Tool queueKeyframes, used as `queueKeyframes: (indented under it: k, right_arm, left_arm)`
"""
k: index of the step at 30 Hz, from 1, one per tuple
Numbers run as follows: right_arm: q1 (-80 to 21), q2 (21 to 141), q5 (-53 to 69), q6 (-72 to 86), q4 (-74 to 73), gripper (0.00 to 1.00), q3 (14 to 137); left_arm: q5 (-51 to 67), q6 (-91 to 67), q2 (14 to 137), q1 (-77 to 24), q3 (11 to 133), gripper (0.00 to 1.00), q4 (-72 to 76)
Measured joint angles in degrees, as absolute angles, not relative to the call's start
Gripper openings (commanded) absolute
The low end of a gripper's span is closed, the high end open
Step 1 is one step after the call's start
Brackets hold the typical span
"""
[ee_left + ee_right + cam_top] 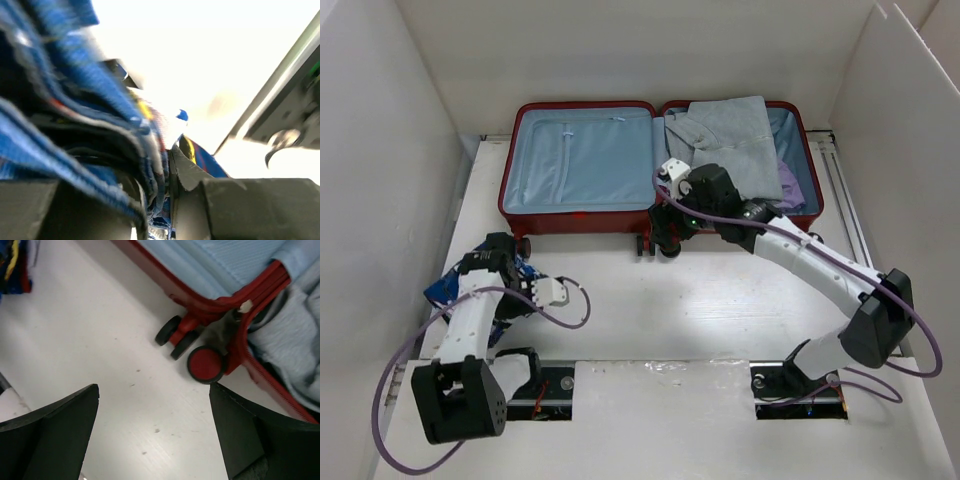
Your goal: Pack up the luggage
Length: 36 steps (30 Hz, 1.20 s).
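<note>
The dark-red luggage [575, 222] lies open at the back of the table, pale blue lining up. A grey garment [730, 140] and a bit of purple cloth [790, 185] lie in its right half; the left half holds nothing. My left gripper [508, 268] is at the table's left side, shut on a blue patterned cloth [450, 285]. In the left wrist view the cloth [75, 100] fills the jaws. My right gripper [670, 240] hangs open and empty just in front of the luggage's near rim, above its wheels [205, 364].
White walls close in the table on the left, back and right. A metal rail [845, 200] runs along the right side of the luggage. The arm bases [460, 400] stand at the near edge.
</note>
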<state>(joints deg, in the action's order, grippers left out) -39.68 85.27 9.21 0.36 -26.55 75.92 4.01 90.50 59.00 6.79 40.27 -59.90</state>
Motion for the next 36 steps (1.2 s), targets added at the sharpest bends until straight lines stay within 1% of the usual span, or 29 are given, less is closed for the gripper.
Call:
queueKeyframes:
  k: [3,4,5,6,7,8,9,12,15,17,20,23,26,29,30,33,36]
  right_arm:
    - [-43.42,83.24,6.85,3.31,-25.63,0.95,73.38]
    - [-44.53,82.7,6.44,4.29,-25.21,0.95,72.55]
    - [-45.93,82.04,6.07,5.52,-24.73,0.95,71.5]
    - [-46.85,81.54,5.78,6.37,-24.14,0.95,70.48]
    - [-47.75,80.88,5.8,7.73,-22.98,0.95,68.93]
    - [-48.42,80.42,5.72,8.91,-22.04,0.96,67.51]
    - [-48.9,80.23,5.56,9.98,-21.63,0.96,66.48]
    - [-50.15,80.18,4.34,13.47,-20.58,0.96,63.96]
    - [-50.74,80.18,2.72,16.71,-20.1,0.96,63.24]
    - [-51.16,80.18,1.63,18.61,-19.38,0.96,63.24]
    - [-52.1,80.36,0.84,21.32,-17.52,0.96,63.16]
    - [-53.89,82.11,0.21,23.59,-14.59,0.98,63.2]
    - [-56.16,86.52,0.58,24.69,-12.62,0.98,64.49]
    - [-57.71,92.27,2.17,23.66,-11.29,0.98,67.31]
    - [-57.98,93.84,3.53,22.46,-10.94,0.98,68.36]
    - [-58.24,97.43,9.19,17.78,-9.61,0.98,71.64]
    - [-58.24,99.26,13.3,12.78,-8.25,0.98,74.5]
  left_arm:
    - [9.93,83.88,62.89,2.55,43.44,0.0,-60.23]
    - [11.11,81.1,64.69,0.32,44.4,0.06,-59.81]
    - [12.29,78.43,66.41,-2.11,45.17,0.17,-59.16]
    - [13.15,76.05,67.85,-4.69,45.56,0.32,-58.37]
    - [13.76,73.67,69.12,-7.75,46.0,0.4,-57.54]
    - [14.68,71.16,70.02,-11.09,46.19,0.78,-56.29]
    - [15.11,68.86,70.37,-14.52,46.26,1.0,-55.16]
    - [18.24,61.71,69.52,-23.51,47.92,1.0,-53.91]
    - [20.51,57.58,66.13,-25.78,52.51,1.0,-54.19]
    - [21.5,54.04,61.73,-24.93,57.23,1.0,-53.78]
    - [20.86,48.69,55.13,-20.97,64.03,1.0,-52.69]
    - [13.93,41.76,50.72,-17.08,66.32,1.0,-49.84]
    - [7.62,37.67,50.04,-12.73,64.6,1.0,-48.31]
    - [4.69,36.75,52.71,-2.17,60.73,1.0,-47.37]
    - [5.21,37.39,54.92,2.92,60.23,1.0,-47.24]
    - [9.5,40.62,63.44,20.23,61.14,1.0,-46.26]
    - [14.7,45.67,73.69,35.03,66.19,1.0,-47.44]
